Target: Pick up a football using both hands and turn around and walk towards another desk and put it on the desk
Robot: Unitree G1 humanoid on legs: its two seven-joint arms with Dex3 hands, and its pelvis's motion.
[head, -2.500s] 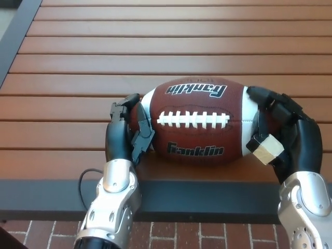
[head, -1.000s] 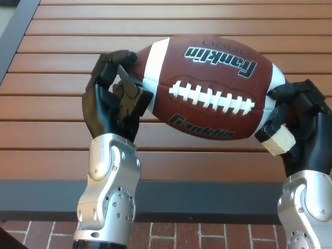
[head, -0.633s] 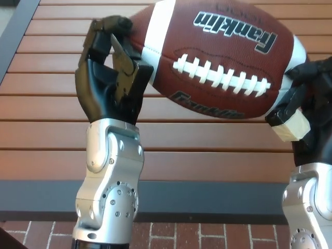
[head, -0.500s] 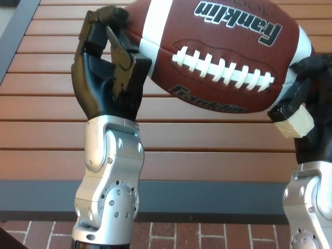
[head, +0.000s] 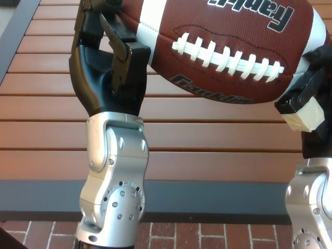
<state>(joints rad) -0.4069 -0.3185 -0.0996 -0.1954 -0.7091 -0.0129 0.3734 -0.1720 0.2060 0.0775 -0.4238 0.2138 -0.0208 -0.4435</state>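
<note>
Nearest the camera, a strip of red brick paving (head: 207,236) runs along the bottom edge, partly covered by two silver forearm housings. Above it lies the dark near edge of the desk (head: 218,199), then its top of reddish-brown wooden slats (head: 218,140) running left to right and reaching to the far edge of the view. A dark border shows at the far left corner.

The left hand (head: 106,72) rises upright from its silver wrist at the left. Its black fingers (head: 124,54) are curled and pressed against the left end of the football (head: 228,52), by the white stripe. The right hand (head: 311,98) enters from the right edge; its fingers are closed against the right end of the ball, and one fingertip carries a pale, cream-coloured pad (head: 306,116).

The football is brown with white laces, white stripes near each end and black "Franklin" lettering. It is held between the two hands, clear of the slats, its right end tilted lower than its left. Its top is cut off by the upper edge of the view.
</note>
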